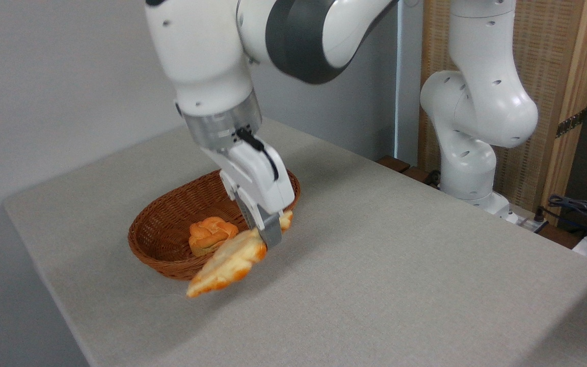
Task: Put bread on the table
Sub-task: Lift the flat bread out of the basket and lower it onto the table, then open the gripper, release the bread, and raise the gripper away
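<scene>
A long pale bread (pixel 230 265) hangs tilted, clamped in the gripper (pixel 269 232) at its upper end, over the near rim of a wicker basket (pixel 156 234) holding a bun (pixel 211 233). Grey cloth table (pixel 375 265), plain grey wall (pixel 44 76) behind.

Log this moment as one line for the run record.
gripper: shut on bread | bread: lifted, tilted, over basket front rim | bun: in basket | table: bread not yet placed

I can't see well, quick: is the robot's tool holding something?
Tool: closed on the bread, held over the basket's rim.
</scene>
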Robot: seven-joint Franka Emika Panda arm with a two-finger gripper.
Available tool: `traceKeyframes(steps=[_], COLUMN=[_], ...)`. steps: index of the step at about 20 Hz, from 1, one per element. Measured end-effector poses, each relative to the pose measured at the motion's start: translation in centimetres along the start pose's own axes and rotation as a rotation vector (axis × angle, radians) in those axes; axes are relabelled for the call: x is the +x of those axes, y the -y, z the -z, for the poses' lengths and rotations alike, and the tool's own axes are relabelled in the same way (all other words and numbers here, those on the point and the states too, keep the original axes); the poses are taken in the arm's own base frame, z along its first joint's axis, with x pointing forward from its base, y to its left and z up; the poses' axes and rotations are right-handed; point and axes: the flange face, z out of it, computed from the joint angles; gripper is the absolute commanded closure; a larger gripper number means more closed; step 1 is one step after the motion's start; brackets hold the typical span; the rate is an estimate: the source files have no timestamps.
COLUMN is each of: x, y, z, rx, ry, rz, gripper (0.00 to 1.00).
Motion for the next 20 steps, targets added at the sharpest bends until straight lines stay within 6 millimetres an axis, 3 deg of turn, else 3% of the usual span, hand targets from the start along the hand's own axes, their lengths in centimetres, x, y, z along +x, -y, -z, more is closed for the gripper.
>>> traceKeyframes(steps=[4, 12, 15, 20], x=[1.5, 3.0, 3.5, 3.0], y=[0.1, -1.1, -1.7, -4.9], z=[-1.6, -0.7, 2.1, 10.2], rx=[0.001, 0.019, 0.038, 0.073], ry=[0.027, 0.016, -0.003, -0.068], rz=[-0.020, -0.051, -0.047, 0.032], gripper=[0.00, 0.00, 0.00, 0.00])
